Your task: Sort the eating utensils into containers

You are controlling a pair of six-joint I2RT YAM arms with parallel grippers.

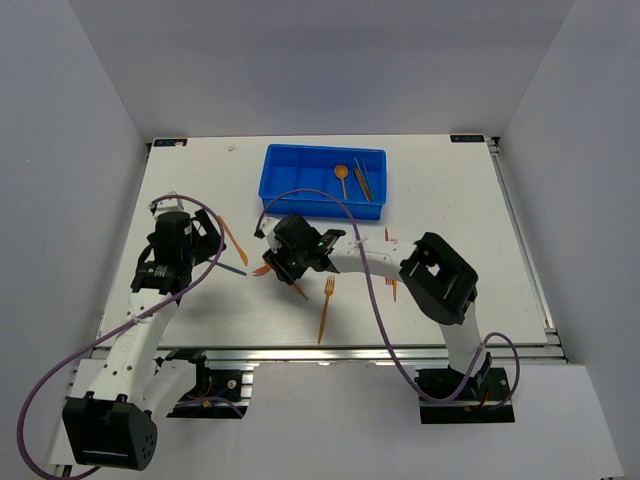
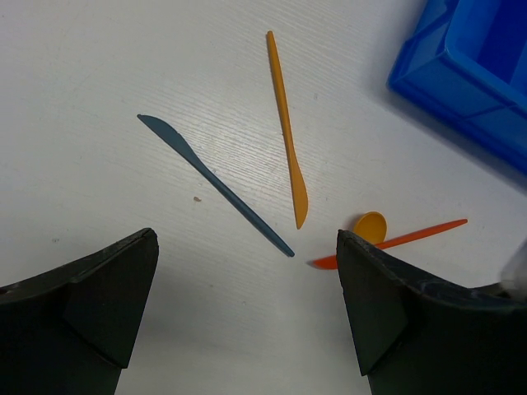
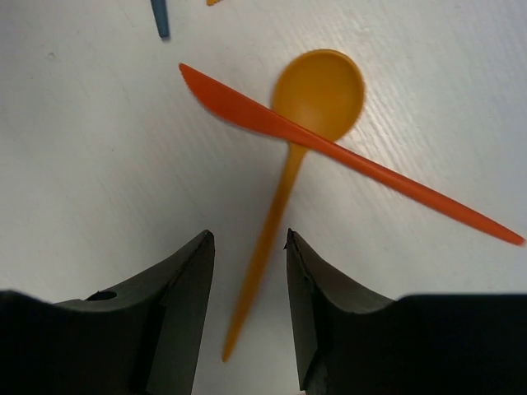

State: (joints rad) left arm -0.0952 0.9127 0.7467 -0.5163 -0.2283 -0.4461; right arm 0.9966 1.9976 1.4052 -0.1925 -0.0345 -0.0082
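From above, the blue tray (image 1: 275, 188) sits upper centre on the white table (image 1: 450, 220), with an orange spoon (image 1: 341, 178) and dark sticks (image 1: 362, 180) lying in its right-hand compartments. An orange fork (image 1: 326, 305) lies loose at lower centre, a detail neither wrist camera catches. The left gripper (image 1: 210, 240) and right gripper (image 1: 275, 262) hover left of centre. The left wrist view shows fingers (image 2: 99, 288) spread as wide as they go, empty. Above them are a dark blue knife (image 2: 214, 185), an orange knife (image 2: 288, 132) and the tray corner at upper right. The right wrist view shows half-parted fingers (image 3: 181, 288) straddling the handle of a second orange spoon (image 3: 321, 90) without clamping it. A red-orange knife (image 3: 329, 148) lies across its neck.
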